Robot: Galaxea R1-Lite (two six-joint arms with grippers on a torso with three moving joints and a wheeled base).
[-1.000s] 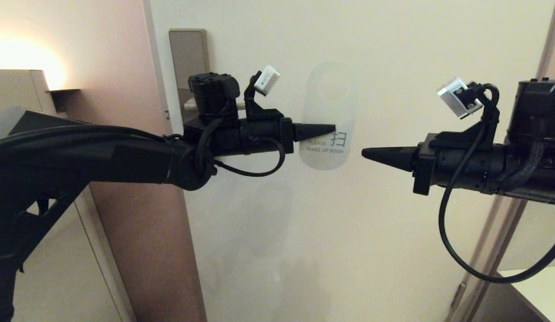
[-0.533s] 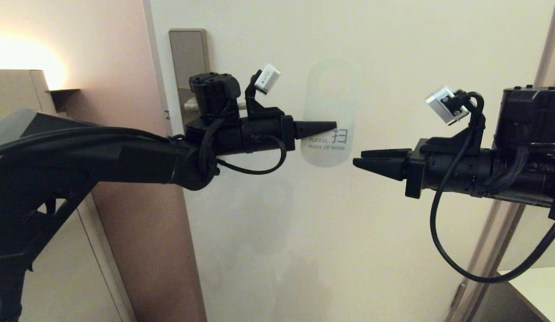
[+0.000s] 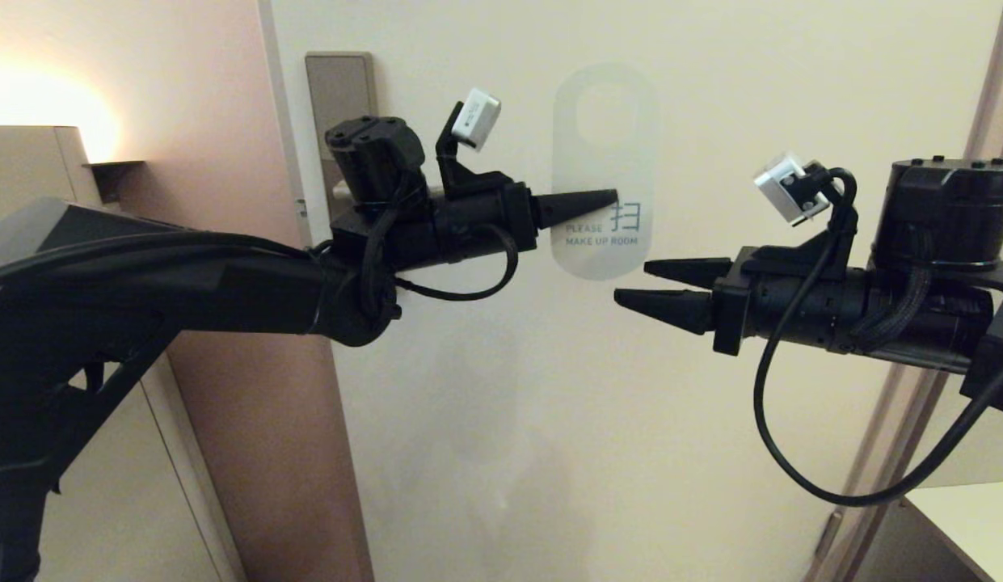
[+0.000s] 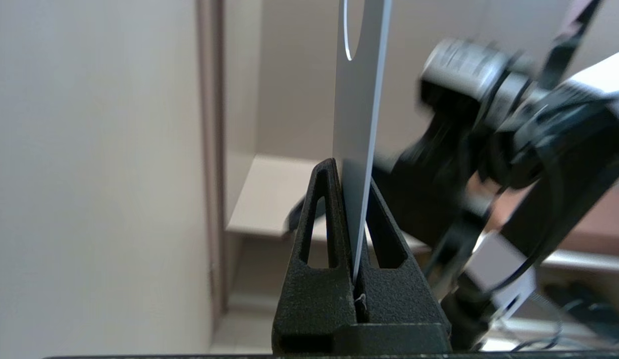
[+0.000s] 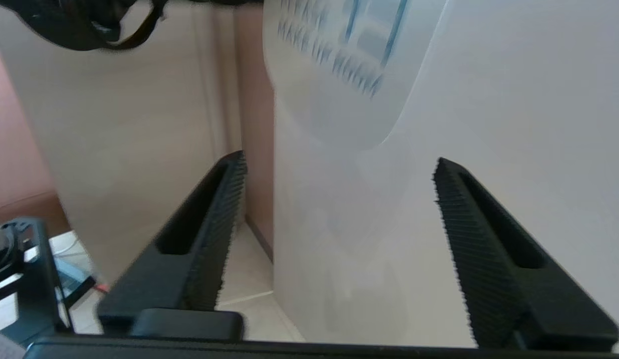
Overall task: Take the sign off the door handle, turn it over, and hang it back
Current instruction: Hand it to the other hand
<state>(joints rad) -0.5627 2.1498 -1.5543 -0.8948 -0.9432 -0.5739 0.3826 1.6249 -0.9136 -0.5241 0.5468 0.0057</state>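
Observation:
The sign (image 3: 604, 153) shows its white face with grey lettering and stands upright in front of the door, clear of the handle. My left gripper (image 3: 608, 196) is shut on the sign's left edge beside the lettering. In the left wrist view the sign (image 4: 361, 99) is seen edge-on, pinched in that gripper (image 4: 350, 175). My right gripper (image 3: 634, 283) is open just below and to the right of the sign's lower end, touching nothing. In its wrist view the sign (image 5: 339, 75) hangs beyond the spread gripper (image 5: 339, 162). The door handle is mostly hidden behind my left wrist; its lock plate (image 3: 339, 89) shows.
The pale door (image 3: 752, 81) fills the background. A pinkish wall (image 3: 218, 162) and a cabinet (image 3: 32, 162) lie to the left. The door frame (image 3: 986, 89) and a table corner (image 3: 970, 517) are on the right.
My left gripper has lifted the sign higher. My right gripper went from shut to open and moved left, closer under the sign's lower end.

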